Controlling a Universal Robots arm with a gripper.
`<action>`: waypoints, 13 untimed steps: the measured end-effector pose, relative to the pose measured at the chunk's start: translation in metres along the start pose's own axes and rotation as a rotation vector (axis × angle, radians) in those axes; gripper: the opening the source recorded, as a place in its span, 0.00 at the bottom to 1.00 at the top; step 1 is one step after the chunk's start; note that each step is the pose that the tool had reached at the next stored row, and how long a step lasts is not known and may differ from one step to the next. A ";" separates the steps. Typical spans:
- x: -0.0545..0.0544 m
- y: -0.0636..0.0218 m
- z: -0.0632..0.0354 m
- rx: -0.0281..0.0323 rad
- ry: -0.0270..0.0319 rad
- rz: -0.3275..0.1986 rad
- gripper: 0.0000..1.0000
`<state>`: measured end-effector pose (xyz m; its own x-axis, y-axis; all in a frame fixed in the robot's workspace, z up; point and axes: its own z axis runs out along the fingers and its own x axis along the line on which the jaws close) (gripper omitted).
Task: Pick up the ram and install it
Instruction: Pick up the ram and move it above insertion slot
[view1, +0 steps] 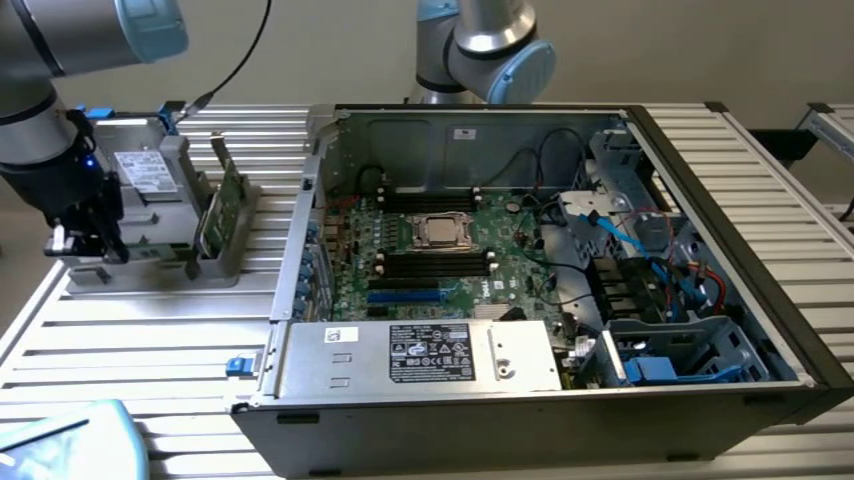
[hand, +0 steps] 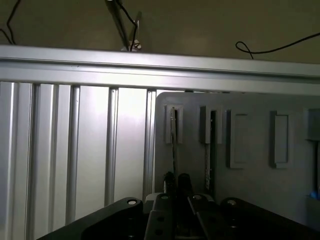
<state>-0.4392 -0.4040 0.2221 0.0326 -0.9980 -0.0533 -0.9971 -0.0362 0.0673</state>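
gripper (hand: 176, 180): clamped on ram (hand: 173, 137) | ram: edge-on between jaws (upright in grey rack (hand: 250, 192))

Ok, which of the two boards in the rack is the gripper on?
The ram in the slot nearest the rack's edge, running straight into the gripper. The other board stands one slot over, beside it.

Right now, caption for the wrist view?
Claw closed on the ram, edge-on in the grey rack slot, ribbed table beside.
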 end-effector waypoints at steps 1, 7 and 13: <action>0.000 0.0001 -0.0011 0.0001 -0.0001 0.000 0.15; -0.001 0.0006 -0.0102 0.0003 -0.0017 0.003 0.15; -0.001 0.0016 -0.0246 0.0002 -0.0020 0.003 0.15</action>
<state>-0.4392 -0.4040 0.2468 0.0297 -0.9980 -0.0551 -0.9972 -0.0334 0.0673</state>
